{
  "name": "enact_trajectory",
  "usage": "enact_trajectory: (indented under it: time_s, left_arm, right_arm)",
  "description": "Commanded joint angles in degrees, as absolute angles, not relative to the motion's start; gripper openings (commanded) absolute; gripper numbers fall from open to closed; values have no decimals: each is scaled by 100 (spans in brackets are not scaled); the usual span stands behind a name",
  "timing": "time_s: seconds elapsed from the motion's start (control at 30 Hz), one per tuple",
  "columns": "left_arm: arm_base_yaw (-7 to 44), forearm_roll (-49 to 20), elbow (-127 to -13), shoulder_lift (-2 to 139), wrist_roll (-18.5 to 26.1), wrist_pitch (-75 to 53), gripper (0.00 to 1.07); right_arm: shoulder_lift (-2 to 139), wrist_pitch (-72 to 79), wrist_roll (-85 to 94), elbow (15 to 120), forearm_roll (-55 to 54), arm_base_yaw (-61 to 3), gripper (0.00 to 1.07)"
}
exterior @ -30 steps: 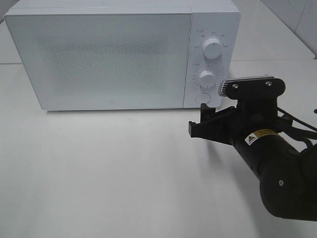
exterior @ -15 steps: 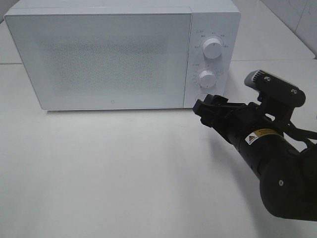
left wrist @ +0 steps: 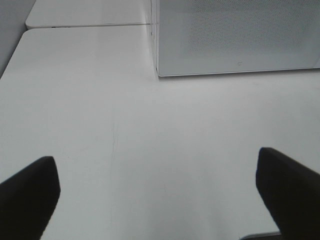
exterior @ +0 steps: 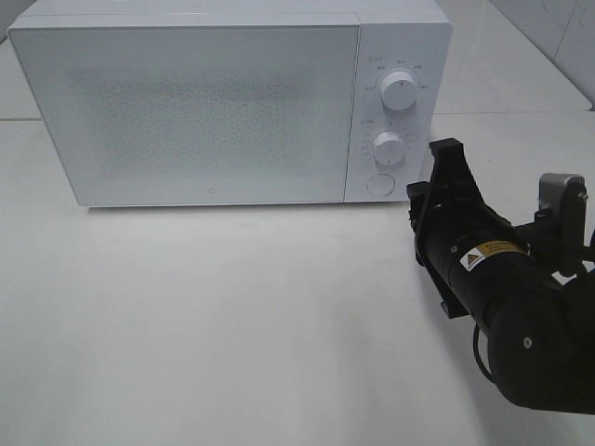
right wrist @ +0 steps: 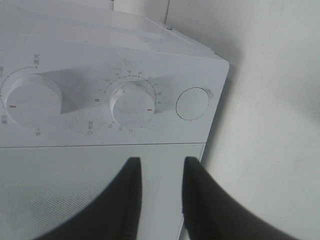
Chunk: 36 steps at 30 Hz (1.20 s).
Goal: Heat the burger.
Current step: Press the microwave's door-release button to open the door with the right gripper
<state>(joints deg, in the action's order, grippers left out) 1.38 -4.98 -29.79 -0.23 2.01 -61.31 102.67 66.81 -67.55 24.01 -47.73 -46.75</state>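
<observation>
The white counter (exterior: 232,325) fills most of the high view, and its surface around the machine is bare. On its far part stands a white microwave (exterior: 214,28), with the front turned toward the camera. Its door (exterior: 186,111) is closed; the door panel is pale and covered with fine dots, so nothing behind it can be seen. The burger is not visible in any view, and I cannot tell where it is.

The black right arm (exterior: 521,316) comes in from the right side of the high view and points toward the control panel of the microwave. The right jaws are near this panel. In the right wrist view their two dark fingers (right wrist: 125,200) stand close together with only a narrow gap, and nothing is between them. The left jaws are wide apart: in the left wrist view the fingers (left wrist: 30,195) sit at the two far edges, above the bare counter, with the lower corner of the microwave ahead and well apart.

On the panel there is an upper dial (exterior: 400,91), below it a lower dial (exterior: 389,147), and under both a round button (exterior: 379,184). A small yellow label (exterior: 485,255) is on the right arm.
</observation>
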Motion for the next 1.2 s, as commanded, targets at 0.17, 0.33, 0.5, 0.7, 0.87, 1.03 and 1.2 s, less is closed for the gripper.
enact_trajectory:
  time_s: [0.17, 0.33, 0.5, 0.7, 0.87, 1.03, 1.2]
  left_arm:
    - [120, -527, -2962, -63, 189, -6113, 100]
    - [120, -527, -2962, -63, 189, -6113, 100]
    - [120, -527, -2962, -63, 189, -6113, 100]
    - [120, -527, -2962, -63, 189, -6113, 100]
    - [120, -527, -2962, -63, 189, -6113, 100]
    - [120, -527, -2962, -63, 189, -6113, 100]
    - [120, -527, -2962, -63, 189, -6113, 100]
  right_arm:
    - [10273, 6738, -7196, 2435, -4727, -4698, 4]
    - [10273, 6555, -7185, 2441, -4727, -4664, 0]
    - [10342, 6308, -7145, 2659, -4750, -4664, 0]
    - [10623, 6171, -7254, 2876, -4572, -4372, 0]
    - [10858, 5913, -7311, 3243, -4354, -4085, 0]
    - [11029, 5581, -7271, 3575, -4142, -3827, 0]
    - [11282, 5483, -7271, 3873, -4016, -3644, 0]
